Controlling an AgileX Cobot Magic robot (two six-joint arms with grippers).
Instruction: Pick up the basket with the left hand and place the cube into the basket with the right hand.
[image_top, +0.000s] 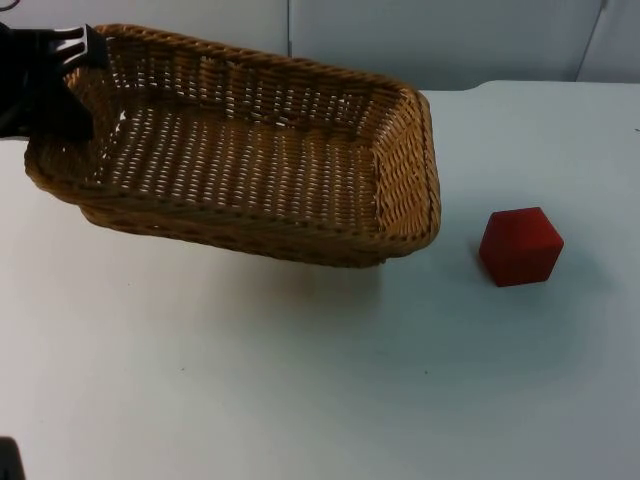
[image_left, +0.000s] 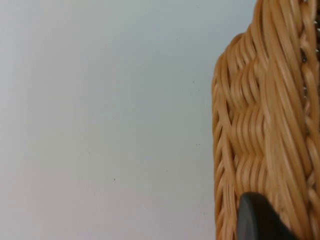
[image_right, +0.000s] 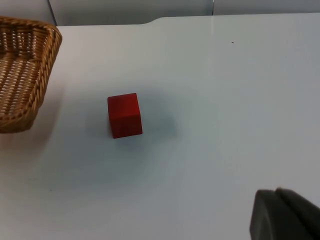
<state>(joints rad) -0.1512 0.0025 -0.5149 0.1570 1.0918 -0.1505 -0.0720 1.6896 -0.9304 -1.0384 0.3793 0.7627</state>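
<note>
My left gripper (image_top: 85, 50) clamps the wicker basket (image_top: 250, 150) by its left rim, holding it tilted above the table (image_top: 300, 400). The red cube (image_top: 521, 245) sits beside the basket, untouched. Next, I judge, my right gripper (image_right: 285, 215), its spread unclear, must descend on it.

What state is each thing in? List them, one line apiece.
Basket: empty, tilted, lifted off the table at its left end, gripped at its left rim.
Cube: resting on the table, to the right of the basket, apart from it, untouched.
Left gripper: shut on the basket rim.
Right gripper: above the table, short of the cube, holding nothing.
Table: bears the cube.
</note>
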